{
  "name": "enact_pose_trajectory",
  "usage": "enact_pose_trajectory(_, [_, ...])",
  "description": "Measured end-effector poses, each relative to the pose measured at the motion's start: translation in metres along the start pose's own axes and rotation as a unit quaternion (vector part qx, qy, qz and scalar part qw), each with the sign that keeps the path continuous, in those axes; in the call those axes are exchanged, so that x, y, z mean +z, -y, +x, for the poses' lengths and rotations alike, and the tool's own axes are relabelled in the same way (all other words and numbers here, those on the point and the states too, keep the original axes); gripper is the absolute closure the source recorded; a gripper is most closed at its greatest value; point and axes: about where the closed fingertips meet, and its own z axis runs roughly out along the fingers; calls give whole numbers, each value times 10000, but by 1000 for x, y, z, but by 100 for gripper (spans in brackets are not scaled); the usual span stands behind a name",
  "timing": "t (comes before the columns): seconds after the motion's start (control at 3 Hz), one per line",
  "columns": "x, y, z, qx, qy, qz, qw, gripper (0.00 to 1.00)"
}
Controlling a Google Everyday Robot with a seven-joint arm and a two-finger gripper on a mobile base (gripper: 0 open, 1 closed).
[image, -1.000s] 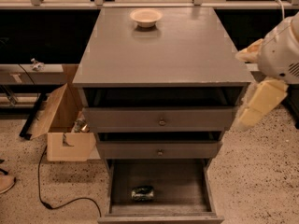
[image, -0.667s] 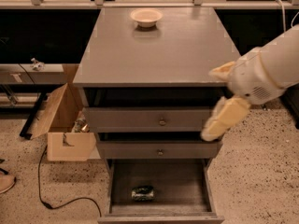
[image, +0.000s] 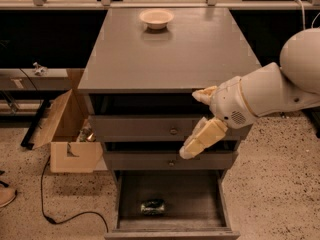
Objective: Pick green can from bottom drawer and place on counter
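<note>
The green can lies on its side on the floor of the open bottom drawer, near the front middle. The counter is the grey cabinet top, with a cream bowl at its far edge. My gripper hangs in front of the two upper drawers, right of centre, well above the can and to its right. Its cream fingers are spread apart and hold nothing. The white arm reaches in from the right.
The two upper drawers with round knobs are slightly ajar. An open cardboard box stands left of the cabinet, with a black cable on the speckled floor. A metal rail runs behind the counter.
My arm has swung in from the right edge, leftward and downward, so the gripper now sits in front of the upper drawers. The can and bowl have not moved.
</note>
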Motion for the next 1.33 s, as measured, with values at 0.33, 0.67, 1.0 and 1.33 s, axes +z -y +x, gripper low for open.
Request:
enact_pose_trajectory(0.33, [5, -5, -1, -42, -55, -82, 9999, 0])
enact_pose_trajectory(0.67, [28, -12, 29, -35, -189, -149, 9997, 0])
enact_pose_trajectory(1.0, [77, -24, 102, 61, -401, -226, 9989, 0])
enact_pose_trajectory(1.33, [122, -34, 160, 163, -510, -317, 9981, 0])
